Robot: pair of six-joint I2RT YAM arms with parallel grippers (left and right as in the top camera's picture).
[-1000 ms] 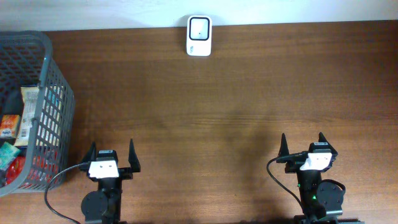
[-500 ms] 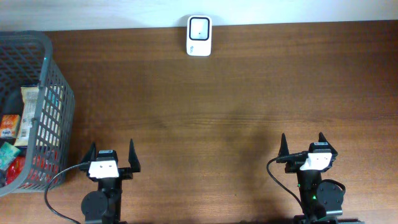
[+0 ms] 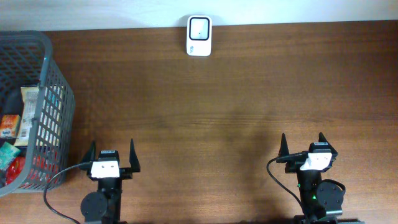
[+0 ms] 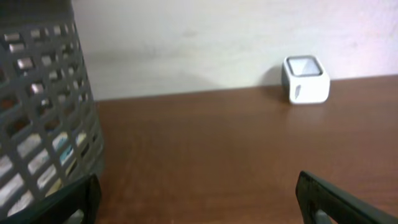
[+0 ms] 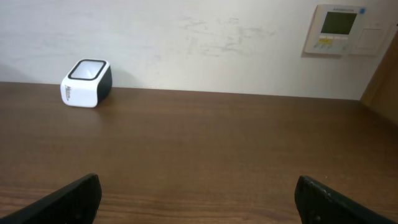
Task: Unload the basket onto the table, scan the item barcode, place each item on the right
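Wooden tabletop [image 3: 236, 93]: seen whole only from overhead.
Basket [image 3: 55, 118]: left edge, packets [image 3: 27, 111] inside; outside the right wrist view.
Wall panel [image 5: 341, 28]: right wrist view only.
Scanner [image 3: 199, 27]: far edge, unobstructed.
Left jaws, right jaws: wide open, empty.

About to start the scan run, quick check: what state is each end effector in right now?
Left end effector: open, holding nothing.
Right end effector: open, holding nothing.
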